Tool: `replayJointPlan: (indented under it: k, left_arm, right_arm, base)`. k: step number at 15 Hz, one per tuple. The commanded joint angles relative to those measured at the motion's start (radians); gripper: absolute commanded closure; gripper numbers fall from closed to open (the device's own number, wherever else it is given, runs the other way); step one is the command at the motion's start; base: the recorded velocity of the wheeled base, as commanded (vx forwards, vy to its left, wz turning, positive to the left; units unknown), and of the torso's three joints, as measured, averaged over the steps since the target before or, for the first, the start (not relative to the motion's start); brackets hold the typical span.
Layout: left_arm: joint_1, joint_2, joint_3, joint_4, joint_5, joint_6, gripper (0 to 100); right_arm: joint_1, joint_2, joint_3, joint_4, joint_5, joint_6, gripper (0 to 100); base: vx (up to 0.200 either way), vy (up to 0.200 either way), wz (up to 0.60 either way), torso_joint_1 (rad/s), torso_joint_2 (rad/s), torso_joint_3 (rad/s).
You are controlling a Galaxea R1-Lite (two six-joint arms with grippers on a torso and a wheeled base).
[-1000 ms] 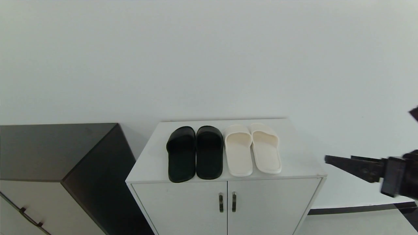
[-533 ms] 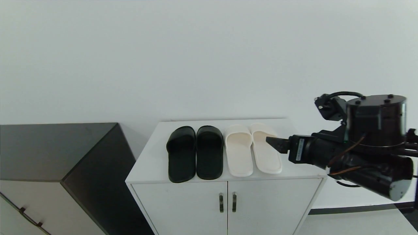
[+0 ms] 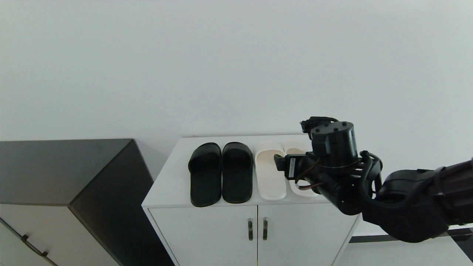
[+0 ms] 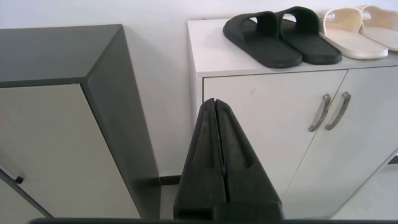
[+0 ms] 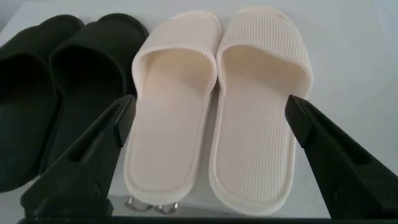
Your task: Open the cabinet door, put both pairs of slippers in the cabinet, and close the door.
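Observation:
The white cabinet (image 3: pixel 347 184) has both doors shut, with two metal handles (image 3: pixel 257 228) at the middle seam. On its top lie a black pair of slippers (image 3: pixel 221 173) and a cream-white pair of slippers (image 3: pixel 269 170), side by side with toes toward the wall. My right gripper (image 3: pixel 282 164) hangs over the cream-white pair (image 5: pixel 211 130), open wide, its fingers (image 5: pixel 93 168) straddling both slippers without touching them. The right arm hides part of the right-hand white slipper. My left gripper (image 4: pixel 215 102) is shut and empty, low in front of the cabinet's left side (image 4: pixel 249 106).
A dark cabinet (image 3: pixel 66 170) with a pale front and a drawer handle (image 3: pixel 35 249) stands close to the left of the white one. A plain wall runs behind. Open floor and a dark baseboard (image 3: pixel 406 236) lie to the right.
My right arm has swung in from the right edge, leftward and forward, until its gripper is over the cream-white slippers. The slippers and cabinet doors have not moved.

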Motion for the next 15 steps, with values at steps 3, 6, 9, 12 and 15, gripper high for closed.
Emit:
replayJointPlan:
  k: [3, 6, 9, 12, 15]
  left_arm:
    - [0.0, 0.001, 0.0, 0.0, -0.001, 0.0, 100]
    - [0.0, 0.001, 0.0, 0.0, -0.001, 0.0, 100]
    - [0.0, 0.001, 0.0, 0.0, 0.0, 0.0, 100]
    - [0.001, 0.001, 0.0, 0.0, -0.001, 0.0, 100]
    - [0.0, 0.001, 0.0, 0.001, -0.001, 0.0, 100]
  right_arm:
    - [-0.004, 0.155, -0.033, -0.108, -0.032, -0.059, 0]
    - [-0.036, 0.207, -0.089, -0.112, -0.037, -0.077, 0]
    - [-0.057, 0.259, -0.158, -0.111, -0.03, -0.089, 0]
    - [-0.071, 0.307, -0.209, -0.108, -0.029, -0.092, 0]
    - [-0.09, 0.342, -0.255, -0.108, -0.029, -0.092, 0]
  base:
    - [0.0, 0.0, 0.0, 0.0, 0.0, 0.0]
    - [0.0, 0.0, 0.0, 0.0, 0.0, 0.0]
    - [0.0, 0.0, 0.0, 0.0, 0.0, 0.0]
    - [0.0, 0.0, 0.0, 0.0, 0.0, 0.0]
    - [0.0, 0.0, 0.0, 0.0, 0.0, 0.0]
